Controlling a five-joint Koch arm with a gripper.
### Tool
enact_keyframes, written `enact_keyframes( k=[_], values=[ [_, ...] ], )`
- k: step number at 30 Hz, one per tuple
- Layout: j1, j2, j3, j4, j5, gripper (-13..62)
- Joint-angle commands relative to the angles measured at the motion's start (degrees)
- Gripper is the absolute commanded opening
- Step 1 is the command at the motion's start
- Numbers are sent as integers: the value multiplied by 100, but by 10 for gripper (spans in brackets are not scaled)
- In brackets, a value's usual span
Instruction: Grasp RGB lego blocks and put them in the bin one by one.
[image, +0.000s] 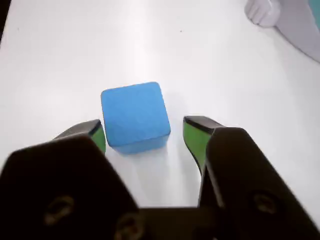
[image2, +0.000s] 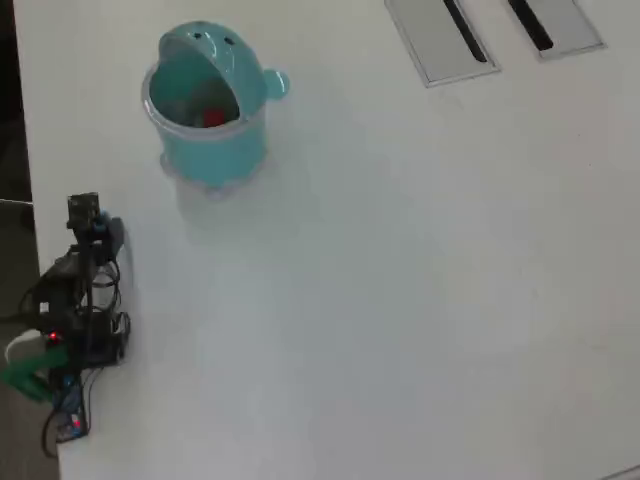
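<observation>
The hand (image: 145, 131) is spread open and grasps nothing, its two green-lined black jaws standing either side of a small blue cube-shaped block (image: 135, 116) that rests on the white tabletop (image: 210, 65). In the wrist view the left jaw sits just beside the cube, perhaps touching its lower corner, while the right jaw stands clear with a strip of tabletop between. The cube lies slightly forward of the tips, not yet fully between them.

To do this step well, I would judge that the hand should ease forward until the cube sits squarely between the pads, centre itself so both jaws meet opposite faces together, then close. Closing from here risks nudging the cube sideways off the left tip, or pinching only its near edge so that it slips out.

The teal plastic bin (image2: 208, 140), cup-shaped with its rounded lid flipped back, stands near the far left corner of the tabletop in the overhead view, with something red (image2: 212, 119) inside. The arm (image2: 85, 290) works at the left edge, nearer than the bin. Two grey recessed panels (image2: 440, 35) lie along the far edge, close together. Nothing appears to stand between the arm and the bin.
</observation>
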Motion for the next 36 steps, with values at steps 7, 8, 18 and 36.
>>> enact_keyframes(
  k=[7,8,18,36],
  values=[
    [-70,-211,-123,-615,-114,284],
    [-79,-255,-123,-668,-114,283],
    [-149,-686,-378,-923,237,194],
    [88,220,-1626,0,527,125]
  ],
)
